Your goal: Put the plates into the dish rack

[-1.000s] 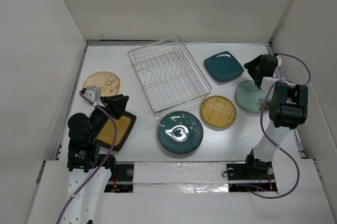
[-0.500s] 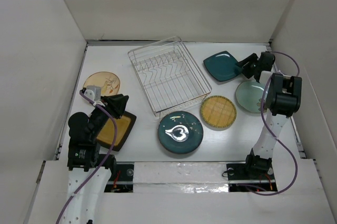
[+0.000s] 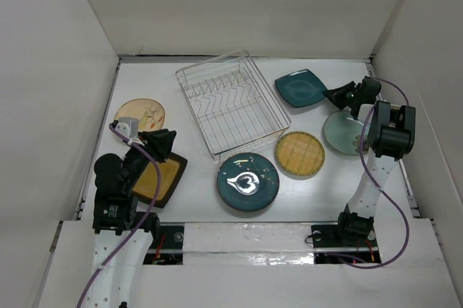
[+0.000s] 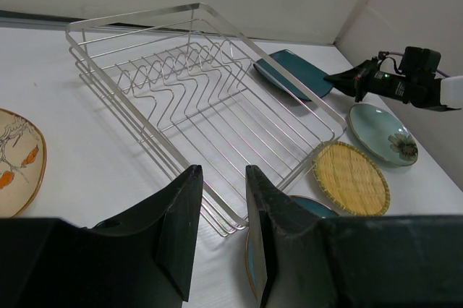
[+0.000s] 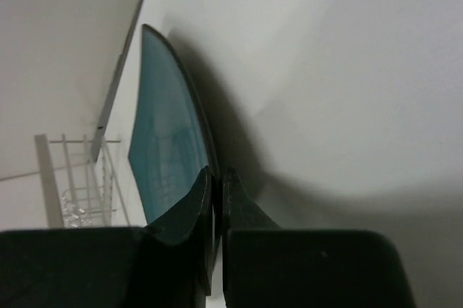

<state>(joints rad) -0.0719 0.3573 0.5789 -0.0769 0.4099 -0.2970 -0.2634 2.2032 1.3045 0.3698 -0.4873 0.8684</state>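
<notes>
top external shows you the job barely begun: the rack (image 3: pixel 231 102) holds no plate, and all six are outside it. your right pincer (image 3: pixel 334 95) is pressed onto the right edge of the dark teal plate (image 3: pixel 300 90), just beside the rack's right far corner. the right wrist view confirms it, the fingers (image 5: pixel 197 196) nipped tight on the rim, though you cannot tell from here whether the plate has left the desk (image 3: pixel 195 203). your left pincer (image 4: pixel 221 178) is slightly spread with nothing between, hovering over the mustard plate (image 3: pixel 160 180) at the left front. the tan plate (image 3: pixel 141 114) lies left of the rack, the glossy teal plate (image 3: pixel 248 181) in front of it, the woven plate (image 3: pixel 299 153) beside that, and the pale green plate (image 3: pixel 340 132) by the right arm. so, by my reckoning, one plate is gripped and five wait untouched. the desk is plain white and matte, with a shiny strip along the near edge. white walls (image 3: pixel 253 4) box it in on three sides, leaving you little room at the right.
</notes>
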